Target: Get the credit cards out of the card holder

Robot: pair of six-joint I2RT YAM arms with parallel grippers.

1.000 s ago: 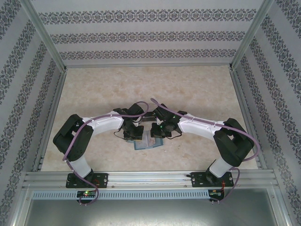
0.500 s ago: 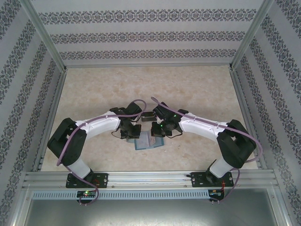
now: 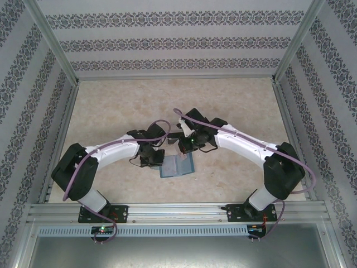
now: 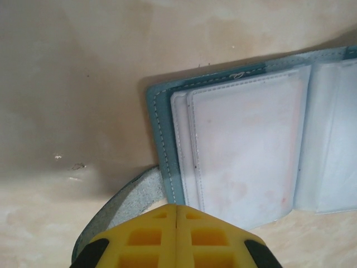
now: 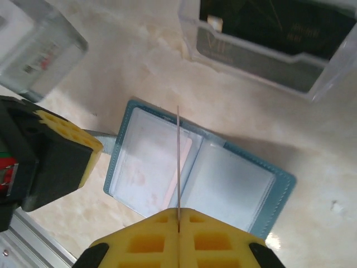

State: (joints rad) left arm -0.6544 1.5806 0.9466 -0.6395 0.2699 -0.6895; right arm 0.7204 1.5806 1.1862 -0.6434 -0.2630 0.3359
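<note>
Right tool (image 5: pixel 178 216) pinches card (image 5: pixel 178 156); teal holder (image 5: pixel 223 178) open.

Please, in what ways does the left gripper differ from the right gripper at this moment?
The right gripper is shut on a thin card, seen edge-on; the left gripper shows nothing plain between its shut fingers. The right gripper hangs over the open card holder; the left gripper sits at the strap, beside the holder. Both have yellow fingertips and are shut.
</note>
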